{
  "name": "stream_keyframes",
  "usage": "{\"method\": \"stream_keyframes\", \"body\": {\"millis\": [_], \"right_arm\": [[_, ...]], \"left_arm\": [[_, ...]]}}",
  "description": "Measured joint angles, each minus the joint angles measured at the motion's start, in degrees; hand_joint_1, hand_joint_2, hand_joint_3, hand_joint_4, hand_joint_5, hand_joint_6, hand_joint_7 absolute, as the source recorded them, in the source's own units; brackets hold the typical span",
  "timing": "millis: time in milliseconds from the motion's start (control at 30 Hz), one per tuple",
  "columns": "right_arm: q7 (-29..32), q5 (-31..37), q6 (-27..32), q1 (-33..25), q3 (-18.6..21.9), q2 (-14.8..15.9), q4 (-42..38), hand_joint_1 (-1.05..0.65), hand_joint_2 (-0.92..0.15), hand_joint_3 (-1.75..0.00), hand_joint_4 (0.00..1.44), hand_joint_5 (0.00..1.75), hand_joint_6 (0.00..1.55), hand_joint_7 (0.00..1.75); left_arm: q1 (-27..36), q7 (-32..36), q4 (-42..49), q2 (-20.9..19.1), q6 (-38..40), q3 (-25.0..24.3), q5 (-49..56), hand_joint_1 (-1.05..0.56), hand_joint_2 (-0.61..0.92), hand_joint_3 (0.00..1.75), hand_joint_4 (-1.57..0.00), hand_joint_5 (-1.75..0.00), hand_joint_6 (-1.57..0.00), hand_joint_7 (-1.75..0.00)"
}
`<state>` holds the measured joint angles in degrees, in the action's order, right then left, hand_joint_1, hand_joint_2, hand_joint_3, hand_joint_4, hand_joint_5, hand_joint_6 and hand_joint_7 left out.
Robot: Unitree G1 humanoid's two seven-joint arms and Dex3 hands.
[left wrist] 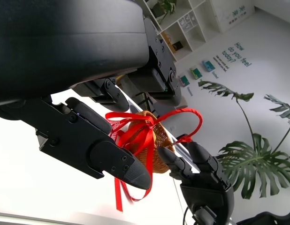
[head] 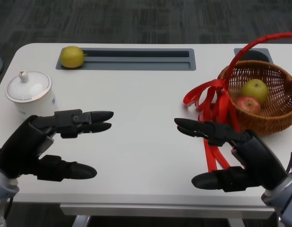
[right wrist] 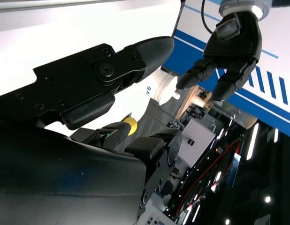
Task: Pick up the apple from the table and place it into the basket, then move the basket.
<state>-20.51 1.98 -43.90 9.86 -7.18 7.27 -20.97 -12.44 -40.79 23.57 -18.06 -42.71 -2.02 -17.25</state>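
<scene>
The right hand (head: pixel 231 153) and left hand (head: pixel 51 142) hover over the worktop (head: pixel 141 104), fingers spread, holding nothing. Just beyond the right hand, the wicker basket (head: pixel 273 116) holds a red apple (head: pixel 249 105) beside a green one (head: pixel 254 90).

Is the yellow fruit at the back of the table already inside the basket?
No, the yellow fruit sits in the grey tray slot at the table's far edge, well apart from the basket.
</scene>
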Motion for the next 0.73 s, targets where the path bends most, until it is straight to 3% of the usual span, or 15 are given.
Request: {"method": "stream_keyframes", "body": {"millis": [267, 733], "right_arm": [[2.35, 0.19, -5.15, 3.25, 0.16, -1.45, -6.84, -0.46, -0.82, -0.01, 0.72, 0.02, 0.68, 0.02], [4.41, 0.22, -8.32, 4.38, 0.37, -1.61, -10.1, -0.46, -0.81, 0.0, 0.75, 0.01, 0.71, 0.01]], "left_arm": [[0.0, -1.18, -0.01, 0.03, 0.01, -0.12, -0.91, -0.48, 0.72, 0.0, -0.79, -0.02, -0.7, -0.01], [-0.01, -1.5, 0.04, 0.28, 0.0, -0.35, -0.98, -0.47, 0.72, 0.0, -0.81, -0.01, -0.72, -0.01]]}}
